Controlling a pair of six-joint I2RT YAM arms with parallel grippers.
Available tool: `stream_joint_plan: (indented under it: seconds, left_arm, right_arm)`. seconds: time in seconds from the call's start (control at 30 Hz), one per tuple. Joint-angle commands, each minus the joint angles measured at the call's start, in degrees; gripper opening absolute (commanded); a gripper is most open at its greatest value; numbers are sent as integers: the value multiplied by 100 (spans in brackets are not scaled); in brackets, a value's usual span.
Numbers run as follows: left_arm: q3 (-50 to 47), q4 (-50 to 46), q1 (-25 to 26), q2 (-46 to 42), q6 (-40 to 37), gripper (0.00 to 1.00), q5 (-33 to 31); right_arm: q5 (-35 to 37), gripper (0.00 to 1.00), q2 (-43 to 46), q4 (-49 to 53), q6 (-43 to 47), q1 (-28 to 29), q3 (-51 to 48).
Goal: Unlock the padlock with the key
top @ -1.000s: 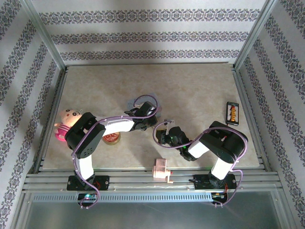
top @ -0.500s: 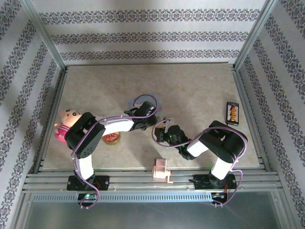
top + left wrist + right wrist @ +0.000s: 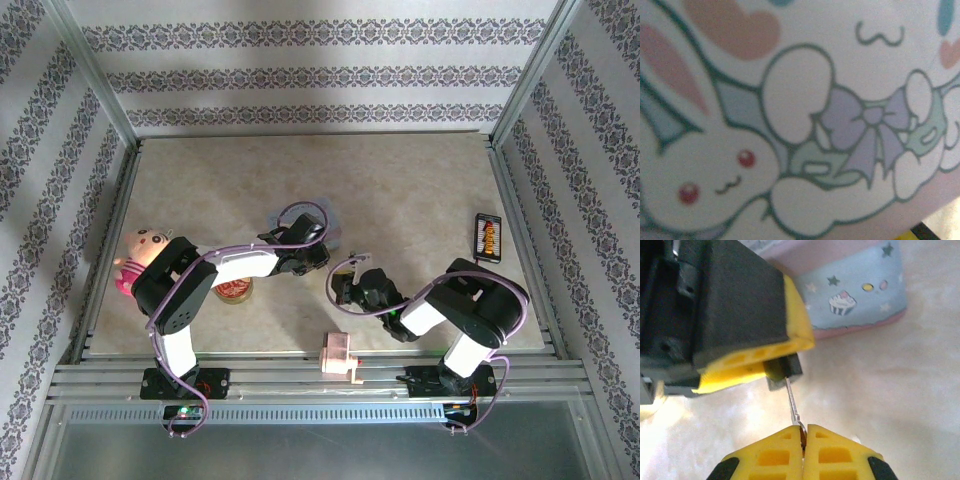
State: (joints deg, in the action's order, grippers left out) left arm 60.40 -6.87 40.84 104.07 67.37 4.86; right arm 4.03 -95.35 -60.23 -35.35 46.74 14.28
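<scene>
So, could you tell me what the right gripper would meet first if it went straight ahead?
The padlock: the key in the right gripper points at its dark body and seems to touch it, though depth is unclear.

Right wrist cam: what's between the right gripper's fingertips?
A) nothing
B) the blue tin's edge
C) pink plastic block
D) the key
D: the right gripper is pinched shut on the thin key, whose blade runs up to the padlock held in the left gripper.
</scene>
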Motion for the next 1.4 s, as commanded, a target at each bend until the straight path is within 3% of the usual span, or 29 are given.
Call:
stream_joint_plan:
  seconds: [0.0,0.63,1.37]
  left_arm:
    - [209,-269,-119,-53,334,5,396]
    - [274,89,-146,188,683,5,801]
    - [263,144,-146,179,619,5,753]
  right_arm:
    - [38,0,227,-103,125,-1,-268]
    - [-912,0,324,-93,143,-359,-185]
    - [-772,0,64,-191,141,-408,-44]
